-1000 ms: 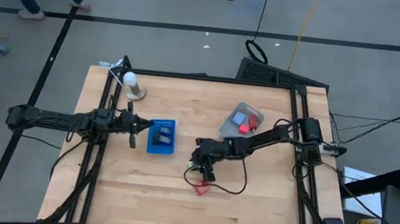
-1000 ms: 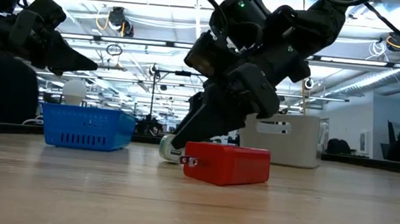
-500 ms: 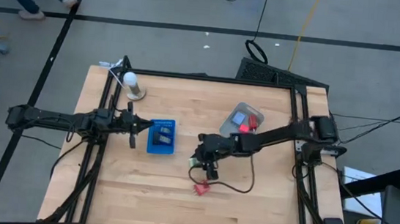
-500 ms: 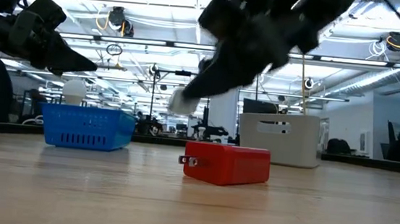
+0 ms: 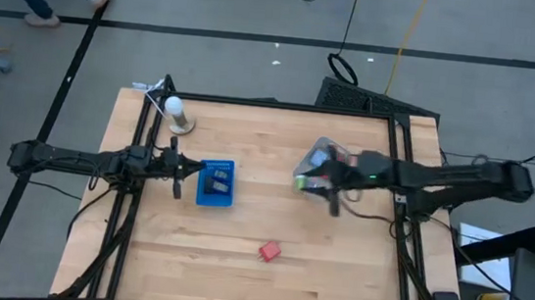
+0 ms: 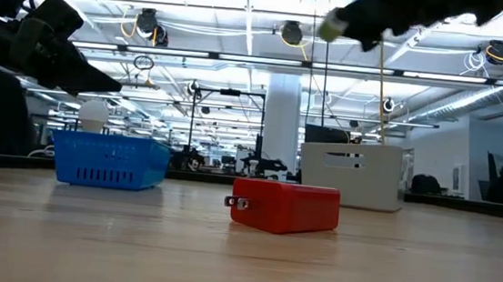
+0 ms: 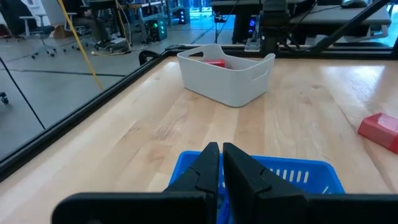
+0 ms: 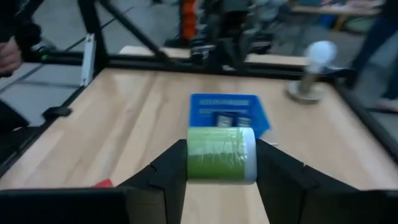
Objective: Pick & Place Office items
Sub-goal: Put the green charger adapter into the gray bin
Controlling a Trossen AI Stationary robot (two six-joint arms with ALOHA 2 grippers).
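Note:
My right gripper (image 8: pixel 221 163) is shut on a small green roll with pale ends (image 8: pixel 221 154). It hangs high above the table (image 6: pixel 335 22), at the near-left rim of the clear grey tub (image 5: pixel 323 163), which holds red and blue pieces. A red block (image 5: pixel 269 252) lies flat on the wood near the middle front. The blue tray (image 5: pixel 215 181) holds a few small dark pieces. My left gripper (image 7: pixel 219 163) is shut and empty, just left of the blue tray (image 7: pixel 267 171). My right gripper pinches the green roll between its two fingers (image 8: pixel 168 168), one on each end of the roll (image 8: pixel 250 155). The fingers reach nearly level from the table's right side, pointing left. The roll lies crosswise between them, lifted clear of the table.
A white bulb on a stand (image 5: pixel 177 112) is at the far left corner. The black frame rails (image 5: pixel 400 153) run along the table's sides. Bare wood stretches across the front around the red block (image 6: pixel 284 206). People walk on the floor beyond the far edge.
My right gripper has risen from the table beside the red block and drawn back toward the right and far side, over the grey tub's edge. It tipped from slanting down to nearly level. The green roll went up with it, clear of the table. The red block stayed put.

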